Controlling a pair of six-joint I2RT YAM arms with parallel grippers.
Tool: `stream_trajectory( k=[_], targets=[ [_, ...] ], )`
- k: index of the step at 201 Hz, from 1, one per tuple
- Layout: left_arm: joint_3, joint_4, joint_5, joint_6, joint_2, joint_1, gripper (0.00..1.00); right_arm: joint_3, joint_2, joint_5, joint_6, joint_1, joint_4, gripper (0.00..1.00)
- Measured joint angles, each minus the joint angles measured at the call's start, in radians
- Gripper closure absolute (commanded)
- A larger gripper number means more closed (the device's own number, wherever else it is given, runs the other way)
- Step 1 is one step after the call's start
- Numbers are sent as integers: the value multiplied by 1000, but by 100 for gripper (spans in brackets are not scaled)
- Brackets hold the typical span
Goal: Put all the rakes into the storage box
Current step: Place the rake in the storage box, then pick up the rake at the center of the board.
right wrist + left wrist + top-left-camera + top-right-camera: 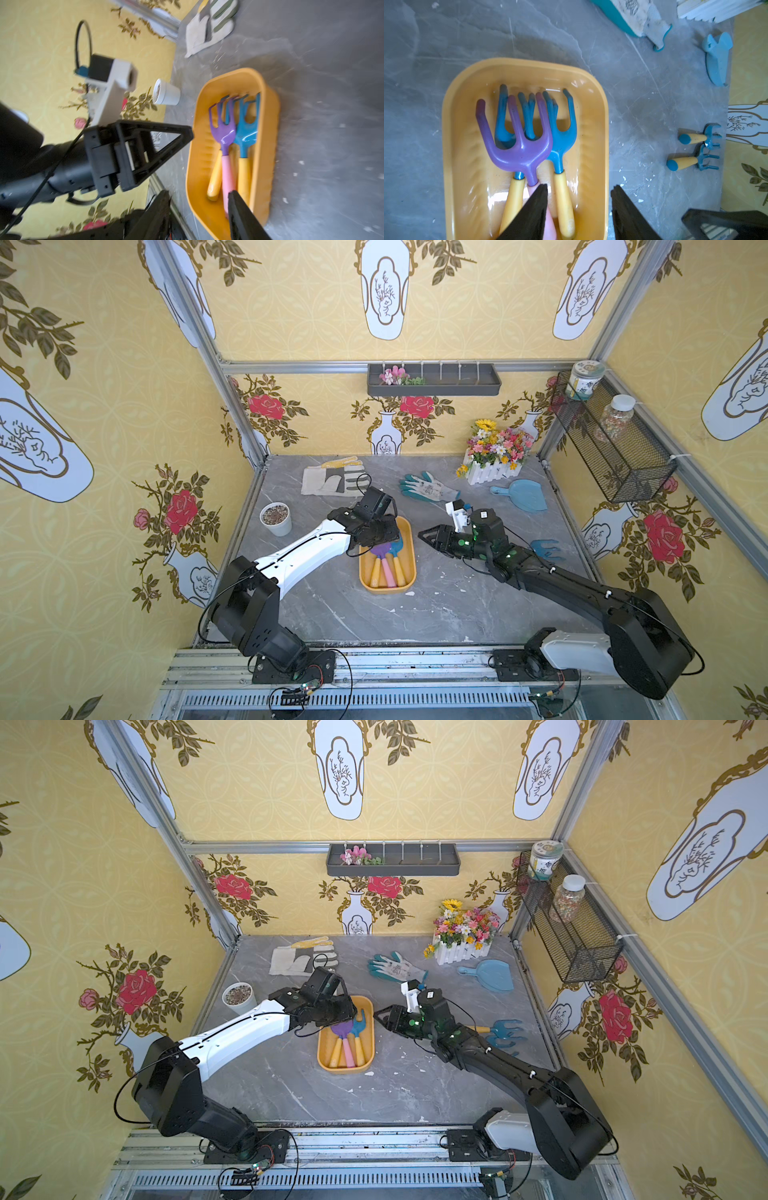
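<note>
The left gripper (579,187) hangs released over the shallow orange-yellow plastic storage box (605,124). Inside it, the purple-headed, pink-handled rake (519,149) lies lengthwise on two blue box rakes (562,133), tines toward the far wall. The right gripper (198,193), parted and empty, hovers beside the box. Two loose blue yellow-handled rakes (505,1031) lie nearest that arm on the grey tabletop (436,605), handles pointing boxward.

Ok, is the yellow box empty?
No, three rakes lie in the box: a purple rake with two blue rakes.
</note>
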Motion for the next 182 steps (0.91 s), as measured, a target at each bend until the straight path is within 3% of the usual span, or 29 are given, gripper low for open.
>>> stream_trajectory(
  k=[36,60,83,127,182],
  targets=[
    [12,52,1,-17,37,-6,45,74,-89,290,-8,-48,-334,35],
    [29,72,13,-18,68,-9,45,115,-126,464,10,-97,-560,18],
    [45,88,21,-17,79,-9,45,121,-140,563,63,-157,-727,16],
    [71,93,30,-12,103,-9,45,34,-113,525,123,-292,-803,18],
    [83,94,30,-5,111,-9,45,-10,-24,447,148,-337,-759,20]
  ],
)
